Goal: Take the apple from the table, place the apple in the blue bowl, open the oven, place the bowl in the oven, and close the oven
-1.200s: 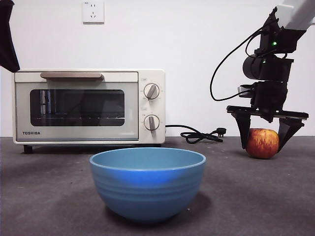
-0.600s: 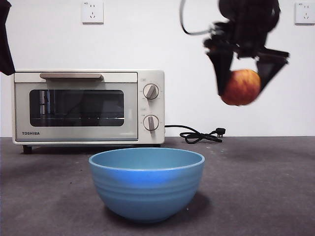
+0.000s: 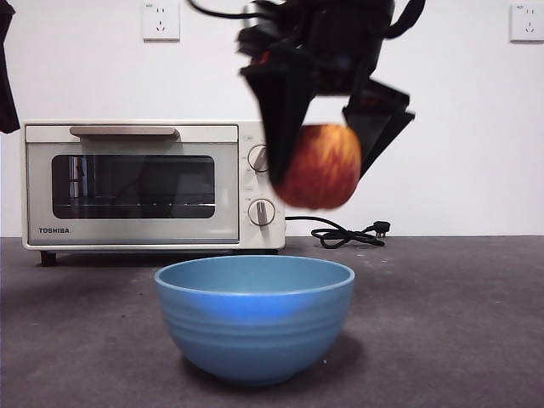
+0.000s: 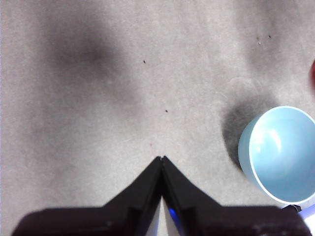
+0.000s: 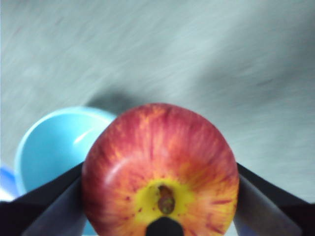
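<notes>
Apple (image 3: 318,167): clamped in right claw (image 3: 325,161), held in the air.
Blue bowl (image 3: 254,316): on the counter (image 3: 442,323), below that claw, slightly aside.
Oven (image 3: 153,184): behind the claw, door closed.
Left claw (image 4: 162,160): pressed together, empty, above bare counter.

Open air between held apple (image 3: 319,167) and blue bowl (image 3: 255,319) rim, oven (image 3: 153,184) well behind

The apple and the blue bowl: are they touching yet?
Apart. The front view shows the apple hanging in the right gripper, with white wall and the oven visible between it and the blue bowl rim.
</notes>
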Action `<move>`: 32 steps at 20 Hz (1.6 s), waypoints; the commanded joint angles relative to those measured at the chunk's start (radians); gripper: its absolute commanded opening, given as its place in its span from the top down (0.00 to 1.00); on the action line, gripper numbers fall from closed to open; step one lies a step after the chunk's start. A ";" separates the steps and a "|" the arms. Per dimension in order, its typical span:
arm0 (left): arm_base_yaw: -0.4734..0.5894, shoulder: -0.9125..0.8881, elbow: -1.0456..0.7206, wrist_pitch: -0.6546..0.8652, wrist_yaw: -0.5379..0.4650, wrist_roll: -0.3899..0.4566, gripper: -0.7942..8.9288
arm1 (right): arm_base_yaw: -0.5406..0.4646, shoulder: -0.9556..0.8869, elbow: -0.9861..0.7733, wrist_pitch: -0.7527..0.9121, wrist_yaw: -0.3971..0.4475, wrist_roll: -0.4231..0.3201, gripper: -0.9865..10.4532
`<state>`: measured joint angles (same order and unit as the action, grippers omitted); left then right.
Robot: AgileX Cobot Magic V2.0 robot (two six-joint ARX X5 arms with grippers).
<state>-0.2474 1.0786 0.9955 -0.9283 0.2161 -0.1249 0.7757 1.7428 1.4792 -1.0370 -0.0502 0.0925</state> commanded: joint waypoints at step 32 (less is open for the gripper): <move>-0.003 0.001 0.003 0.032 -0.007 -0.005 0.92 | 0.174 -0.006 -0.284 0.322 0.005 0.224 0.50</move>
<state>-0.2474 1.0786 0.9955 -0.9028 0.2123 -0.1249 0.9470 1.7325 1.2072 -0.7223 -0.0486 0.3046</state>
